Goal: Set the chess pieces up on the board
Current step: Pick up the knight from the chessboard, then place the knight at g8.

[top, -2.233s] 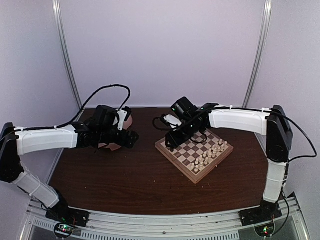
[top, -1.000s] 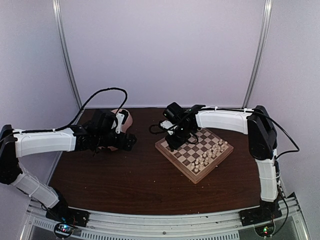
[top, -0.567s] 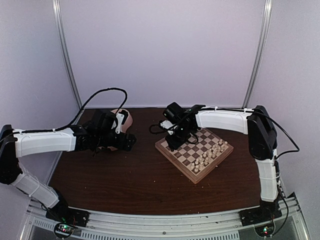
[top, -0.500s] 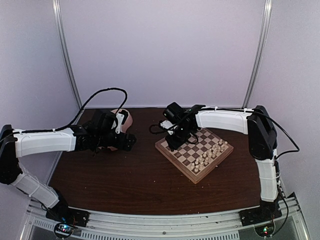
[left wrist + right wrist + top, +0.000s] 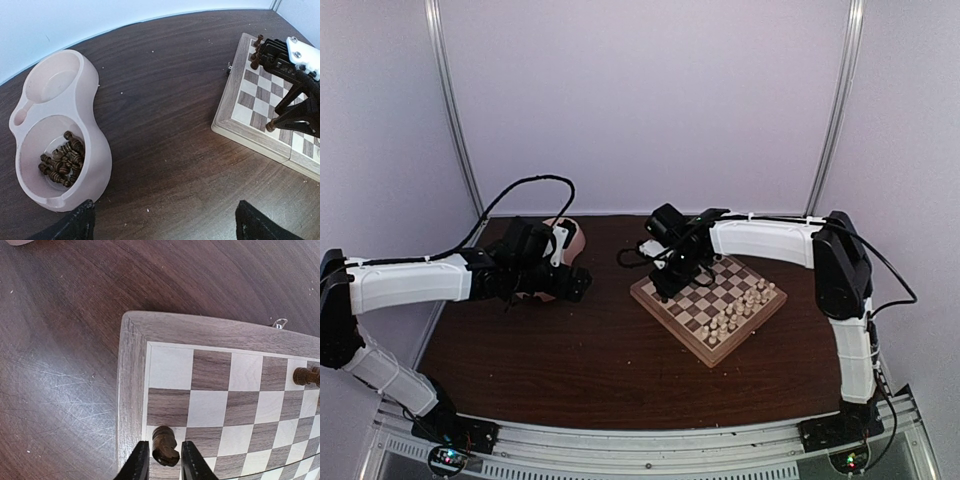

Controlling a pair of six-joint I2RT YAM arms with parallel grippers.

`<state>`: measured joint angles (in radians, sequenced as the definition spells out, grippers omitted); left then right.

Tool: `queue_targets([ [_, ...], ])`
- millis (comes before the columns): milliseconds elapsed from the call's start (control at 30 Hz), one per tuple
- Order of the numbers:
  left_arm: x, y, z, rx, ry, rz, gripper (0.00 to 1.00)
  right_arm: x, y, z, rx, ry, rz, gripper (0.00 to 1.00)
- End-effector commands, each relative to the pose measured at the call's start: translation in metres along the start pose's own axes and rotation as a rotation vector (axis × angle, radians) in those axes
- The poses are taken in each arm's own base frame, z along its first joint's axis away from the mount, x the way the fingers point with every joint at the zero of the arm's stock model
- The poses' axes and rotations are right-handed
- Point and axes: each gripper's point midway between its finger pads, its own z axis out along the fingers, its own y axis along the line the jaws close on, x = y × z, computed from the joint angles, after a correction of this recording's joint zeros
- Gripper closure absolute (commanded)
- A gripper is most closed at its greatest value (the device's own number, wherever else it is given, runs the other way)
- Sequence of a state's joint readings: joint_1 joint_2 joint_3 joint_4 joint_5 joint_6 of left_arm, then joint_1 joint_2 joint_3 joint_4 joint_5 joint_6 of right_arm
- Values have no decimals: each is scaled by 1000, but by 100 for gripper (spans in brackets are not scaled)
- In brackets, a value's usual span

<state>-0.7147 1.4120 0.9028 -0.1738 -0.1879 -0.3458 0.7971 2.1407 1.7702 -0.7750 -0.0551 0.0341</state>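
Dark brown wood covers the table [image 5: 570, 350], where a square checkered wooden chessboard with a thick tan border [image 5: 131, 390] sits. The right gripper [image 5: 165, 462], jaws nearly closed, is closing around a small dark brown wooden chess piece [image 5: 165, 445] over an edge square near the board's corner. The left gripper [image 5: 165, 225] hangs wide open and empty beside a pink double bowl [image 5: 95, 150], one hollow holding a heap of dark chessmen [image 5: 61, 160].

Soft, even light all round, and the shadows are faint. The overhead view looks slightly hazy. The wrist views are sharper, with a pale sheen on the dark table [image 5: 65, 370] and bowed edges.
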Motion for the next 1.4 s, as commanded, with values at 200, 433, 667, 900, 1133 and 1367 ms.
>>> queue_targets([
  [200,-18,7,-7,-39,-43,-5,2,-5,0,-4,7,-8,-4,82],
  [433,-18,11,-9,-57,-43,-5,2,-15,-9,-19,34,-51,2,83],
  [667,-15,15,-12,-76,-41,-6,2,-29,-29,-25,56,-90,36,83],
  [900,-15,17,-12,-79,-41,-7,2,-45,-54,-32,77,-131,74,83],
  [1133,-16,18,-13,-81,-40,-6,2,-54,-92,-47,114,-166,131,84],
  [1367,-22,14,-14,-64,-46,-6,2,-55,-130,-59,149,-183,192,83],
])
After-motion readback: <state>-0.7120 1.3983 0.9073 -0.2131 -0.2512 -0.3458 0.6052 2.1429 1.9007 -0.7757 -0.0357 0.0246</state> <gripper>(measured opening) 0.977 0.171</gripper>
